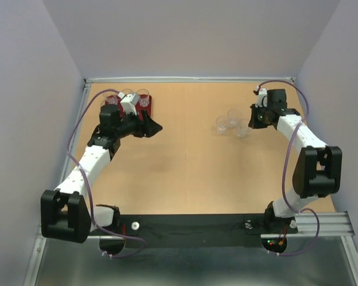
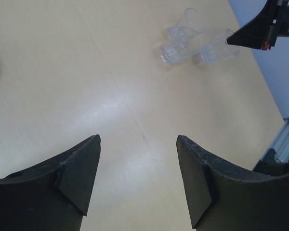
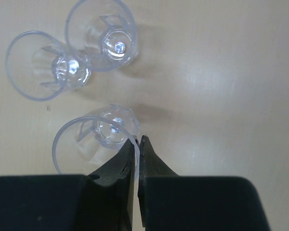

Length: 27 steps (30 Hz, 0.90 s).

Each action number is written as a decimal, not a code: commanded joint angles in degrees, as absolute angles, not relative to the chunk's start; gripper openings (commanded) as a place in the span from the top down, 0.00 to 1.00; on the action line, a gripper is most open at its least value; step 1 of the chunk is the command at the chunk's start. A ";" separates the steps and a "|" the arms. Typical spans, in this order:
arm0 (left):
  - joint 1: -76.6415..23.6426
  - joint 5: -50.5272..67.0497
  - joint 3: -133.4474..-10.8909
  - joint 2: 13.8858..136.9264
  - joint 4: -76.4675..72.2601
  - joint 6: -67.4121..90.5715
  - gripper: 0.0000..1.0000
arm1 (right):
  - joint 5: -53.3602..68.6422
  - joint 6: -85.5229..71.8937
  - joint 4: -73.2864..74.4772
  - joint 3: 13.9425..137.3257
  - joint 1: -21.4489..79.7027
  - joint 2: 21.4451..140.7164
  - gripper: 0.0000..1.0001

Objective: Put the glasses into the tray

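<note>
Glasses [image 1: 231,124]: three of them sat bunched together on the right side of the table [image 1: 185,167], all upright with mouths up, so the axis of each ran straight up and down. From the right wrist cam I could look right down into them. The right gripper [image 3: 138,140] was pinched shut on the thin wall of the nearest glass [image 3: 94,139], one finger inside the rim and one outside. More cups sat in the red tray [image 1: 148,108] at the far left corner, but the left arm covered most of it, so I couldn't tell which way its long side ran. The left gripper [image 2: 138,139] hung wide open over bare table beside the tray, holding nothing.
</note>
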<state>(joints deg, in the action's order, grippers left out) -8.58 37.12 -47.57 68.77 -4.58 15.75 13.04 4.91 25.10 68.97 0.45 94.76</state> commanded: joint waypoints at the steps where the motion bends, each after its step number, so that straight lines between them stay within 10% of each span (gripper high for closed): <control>1: -14.49 41.40 -47.63 70.92 -10.10 20.55 0.24 | 13.36 9.14 26.63 66.72 0.26 85.01 0.99; 27: -53.70 -1.39 -83.49 104.94 1.30 48.34 0.37 | 8.71 6.77 29.18 60.12 12.57 74.71 0.99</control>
<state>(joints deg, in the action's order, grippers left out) -52.01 7.25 -77.80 103.90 -5.39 46.11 13.17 8.84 30.02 59.02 10.90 76.44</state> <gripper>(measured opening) 0.664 0.056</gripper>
